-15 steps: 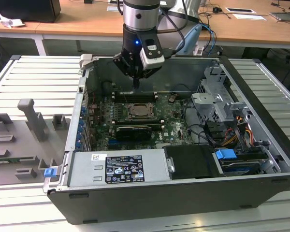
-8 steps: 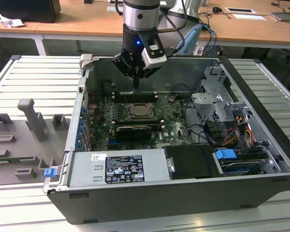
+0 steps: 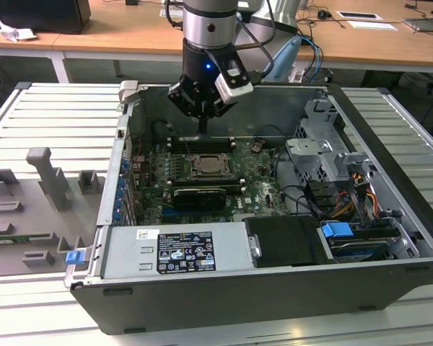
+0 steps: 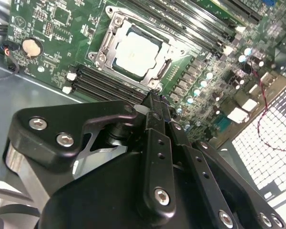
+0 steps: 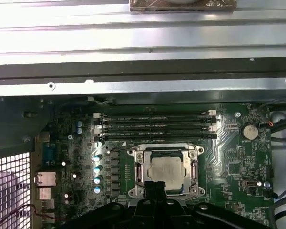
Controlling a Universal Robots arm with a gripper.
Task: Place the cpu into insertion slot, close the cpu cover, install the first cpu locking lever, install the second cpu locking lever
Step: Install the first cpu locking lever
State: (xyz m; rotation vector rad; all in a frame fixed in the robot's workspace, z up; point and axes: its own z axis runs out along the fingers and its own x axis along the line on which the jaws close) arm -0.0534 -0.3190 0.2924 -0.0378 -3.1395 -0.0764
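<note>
Overhead, in the exterior view, we see an open computer case (image 3: 274, 295) lying on a slatted metal table (image 3: 50, 115), with the robot arm reaching down into it. The gripper (image 3: 202, 126) hangs above the green motherboard (image 3: 260, 189), just over the bank of memory slots (image 5: 155, 125) and near the processor socket. Its fingers (image 4: 155, 112) are pressed together into one narrow black bar and grasp nothing (the second wrist view shows this most plainly).

The cpu (image 4: 137, 50), a pale silvery square, lies flat in its socket, apart from the gripper (image 4: 155, 98). The cpu cover (image 4: 105, 40), a thin metal frame, lies down around the chip, whose top shows through the window. We cannot tell whether the locking levers are latched.

In the first wrist view the cpu (image 5: 166, 171) sits just beyond the gripper (image 5: 155, 185), with the cpu cover (image 5: 164, 152) framing it and the memory slots on its far side. A round coin cell battery (image 5: 249, 131) sits on the board, well apart from the socket.

In the exterior view the cpu (image 3: 211, 166) is near the middle of the board. A long black card (image 3: 198, 196) lies just in front of it, and a grey power supply (image 3: 180, 249) fills the near side of the case.
</note>
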